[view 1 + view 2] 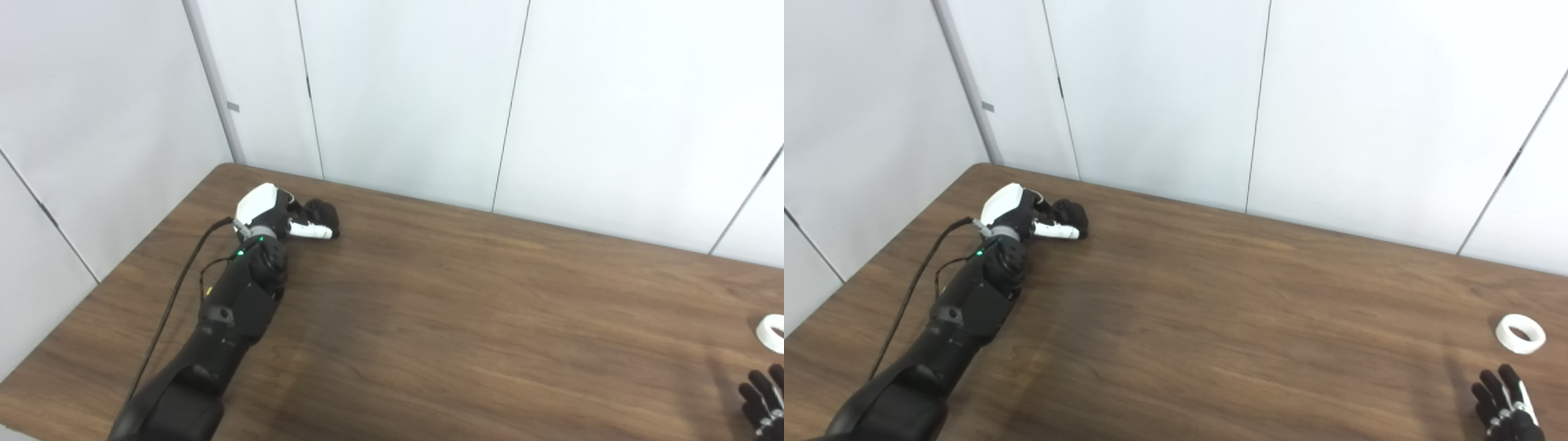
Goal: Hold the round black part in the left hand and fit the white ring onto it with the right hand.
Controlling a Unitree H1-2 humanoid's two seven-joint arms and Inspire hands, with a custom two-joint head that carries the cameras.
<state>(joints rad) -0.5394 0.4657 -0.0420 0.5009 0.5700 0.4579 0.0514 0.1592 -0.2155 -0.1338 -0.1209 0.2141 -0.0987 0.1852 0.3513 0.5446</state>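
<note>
My left hand reaches to the far left of the table, its white back facing up. Its dark fingers curl round the round black part, which rests on the wood, and the white thumb lies along the part's near side. Part and fingers blend together, so the exact hold is hard to make out. The white ring lies flat near the table's right edge. My right hand is just in front of the ring at the bottom right, open with fingers spread and not touching it.
The brown wooden table meets white wall panels at the back and left. A black cable runs along my left forearm, which stretches over the left part of the table.
</note>
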